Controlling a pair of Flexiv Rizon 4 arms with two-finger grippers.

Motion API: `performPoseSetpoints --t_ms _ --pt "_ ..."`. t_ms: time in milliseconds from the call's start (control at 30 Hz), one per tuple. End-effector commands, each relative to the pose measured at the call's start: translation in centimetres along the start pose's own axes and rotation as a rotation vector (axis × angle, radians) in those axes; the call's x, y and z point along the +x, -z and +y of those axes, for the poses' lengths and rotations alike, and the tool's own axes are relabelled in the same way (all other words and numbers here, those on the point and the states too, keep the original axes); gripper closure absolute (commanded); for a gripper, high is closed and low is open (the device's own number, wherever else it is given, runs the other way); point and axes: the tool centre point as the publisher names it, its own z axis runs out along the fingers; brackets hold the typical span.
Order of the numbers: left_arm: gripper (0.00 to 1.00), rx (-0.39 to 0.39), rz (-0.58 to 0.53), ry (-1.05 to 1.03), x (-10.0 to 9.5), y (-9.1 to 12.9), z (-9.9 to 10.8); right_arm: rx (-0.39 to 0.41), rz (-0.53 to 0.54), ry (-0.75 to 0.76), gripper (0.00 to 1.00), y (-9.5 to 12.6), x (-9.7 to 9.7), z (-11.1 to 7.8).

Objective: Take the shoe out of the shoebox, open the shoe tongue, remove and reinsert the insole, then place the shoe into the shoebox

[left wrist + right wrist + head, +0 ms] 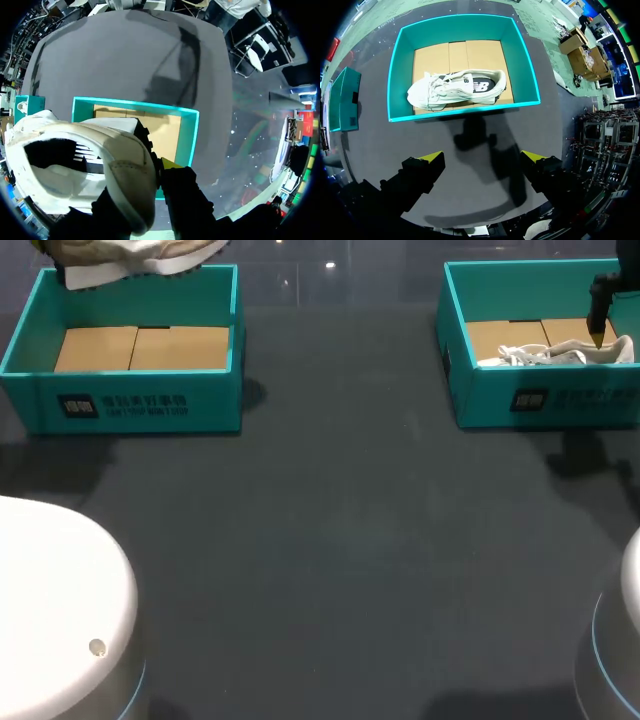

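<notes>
A white shoe (85, 170) hangs above the left teal shoebox (187, 135), and my left gripper (150, 172) is shut on its heel collar. One yellow tip (170, 163) shows outside the heel; the other finger is hidden by the shoe. In the head view that shoe (130, 260) sits at the top edge over the left shoebox (130, 405), whose cardboard floor is bare. A second white shoe (457, 89) stands on its sole in the right shoebox (400, 65). My right gripper (482, 157) is open wide, high above the table in front of that box. One of its fingers (599, 315) shows over the right shoebox (520, 400).
The dark table (340, 540) stretches between the two boxes and toward the near edge. The white bases of my arms (50, 610) stand at the near corners. The other teal box (342, 100) shows beside the right gripper's view of the table.
</notes>
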Motion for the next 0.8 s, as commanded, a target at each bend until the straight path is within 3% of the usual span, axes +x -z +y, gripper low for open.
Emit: performPoseSetpoints --t_ms 33,333,500,800 --pt "1.0 -0.208 0.006 0.002 -0.4 0.4 -6.8 -0.001 0.0 -0.001 0.0 0.0 0.0 -0.1" --pt "1.0 -0.208 0.006 0.002 -0.4 0.4 -6.8 -0.001 0.0 -0.001 0.0 0.0 0.0 -0.1" --pt "1.0 -0.254 -0.011 -0.05 -2.1 0.8 -12.6 -0.001 0.0 -0.001 0.0 0.0 0.0 -0.1" --pt "1.0 -0.294 0.009 -0.114 -5.0 1.4 -20.6 -0.001 0.0 -0.001 0.0 0.0 0.0 -0.1"
